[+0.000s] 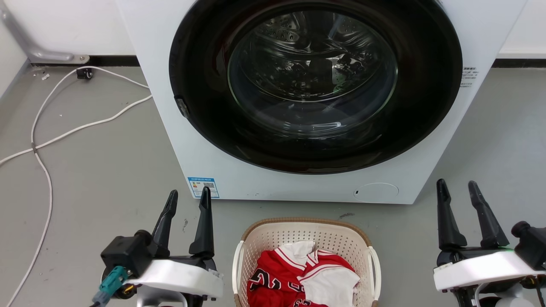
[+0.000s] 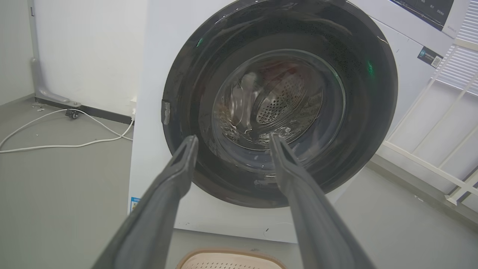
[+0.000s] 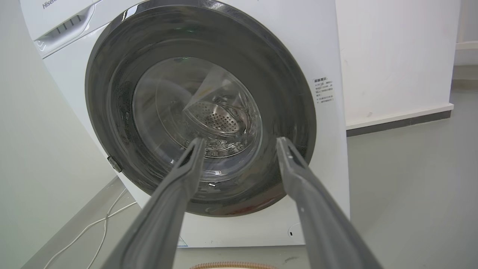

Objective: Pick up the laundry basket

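Note:
The laundry basket (image 1: 273, 238), cream-white and perforated with a brown woven rim and white side handles, stands on the grey floor at the bottom centre of the head view, holding red and white clothes (image 1: 305, 275). Its far rim also peeks in at the bottom of the left wrist view (image 2: 229, 257) and the right wrist view (image 3: 233, 265). My left gripper (image 1: 187, 198) is open to the left of the basket, apart from it. My right gripper (image 1: 457, 189) is open to the right of it, also apart. Both grippers hold nothing.
A white front-loading washing machine (image 1: 426, 140) with a dark round door, shut, stands right behind the basket. A white cable (image 1: 42, 145) trails over the floor on the left. A white slatted rack (image 2: 448, 123) leans on the machine's other side.

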You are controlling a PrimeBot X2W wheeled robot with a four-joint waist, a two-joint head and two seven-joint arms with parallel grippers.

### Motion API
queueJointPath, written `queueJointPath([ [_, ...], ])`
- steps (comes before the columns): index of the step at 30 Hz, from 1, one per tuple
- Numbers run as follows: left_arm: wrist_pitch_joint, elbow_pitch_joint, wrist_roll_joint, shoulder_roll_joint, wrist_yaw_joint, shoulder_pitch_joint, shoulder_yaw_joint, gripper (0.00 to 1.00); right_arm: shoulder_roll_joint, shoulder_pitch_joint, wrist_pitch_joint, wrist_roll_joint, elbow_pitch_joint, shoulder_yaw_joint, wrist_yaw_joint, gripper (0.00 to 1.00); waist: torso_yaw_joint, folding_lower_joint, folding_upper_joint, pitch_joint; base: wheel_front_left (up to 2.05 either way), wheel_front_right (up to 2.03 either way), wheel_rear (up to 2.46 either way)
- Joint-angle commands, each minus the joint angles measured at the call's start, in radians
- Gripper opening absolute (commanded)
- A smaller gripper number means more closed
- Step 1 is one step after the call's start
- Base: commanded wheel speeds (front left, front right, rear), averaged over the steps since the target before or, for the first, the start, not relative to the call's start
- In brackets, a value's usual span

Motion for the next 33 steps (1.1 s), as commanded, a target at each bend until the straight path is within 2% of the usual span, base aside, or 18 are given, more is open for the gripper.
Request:
queueJointPath([
  [1, -0.013, -0.012, 0.032, 0.01, 0.022, -0.011, -0.013, 1.0, -0.002, -0.004, -0.012, -0.043, -0.003, 0.004, 0.0, 1.0, 0.0, 0.0, -0.0001, 0.003, 0.0, 0.0, 0.0],
  [12, -0.039, 0.026, 0.146, 0.063, 0.076, -0.024, -0.119, 1.0, -0.001, 0.007, -0.038, -0.153, 0.01, -0.013, 0.0, 1.0, 0.0, 0.0, -0.0001, 0.01, 0.0, 0.0, 0.0],
  [24, -0.063, 0.055, 0.215, 0.085, 0.119, -0.006, -0.18, 1.0, -0.001, 0.033, -0.061, -0.209, 0.063, 0.009, 0.0, 1.0, 0.001, 0.0, -0.0001, 0.002, 0.0, 0.0, 0.0],
  [33, -0.081, 0.085, 0.245, 0.064, 0.096, 0.012, -0.168, 1.0, -0.001, 0.032, -0.079, -0.29, 0.078, 0.015, 0.0, 1.0, -0.002, 0.0, -0.0001, 0.004, 0.0, 0.0, 0.0],
])
